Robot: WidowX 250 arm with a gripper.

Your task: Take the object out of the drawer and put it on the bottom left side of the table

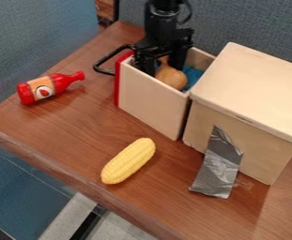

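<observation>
Adjoining the pulled-out drawer [149, 103] is the pale cabinet [261, 84], with the black gripper [164, 70] dipping into the drawer, fingers spread, the red bottle [44, 89] beyond its handle [110, 53], the yellow corn [128, 161] in front, and the brown onion [173, 78] inside, by the fingertips.

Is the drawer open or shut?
The drawer is open: it sticks out from its wooden box, and you can see a brown onion inside.
</observation>
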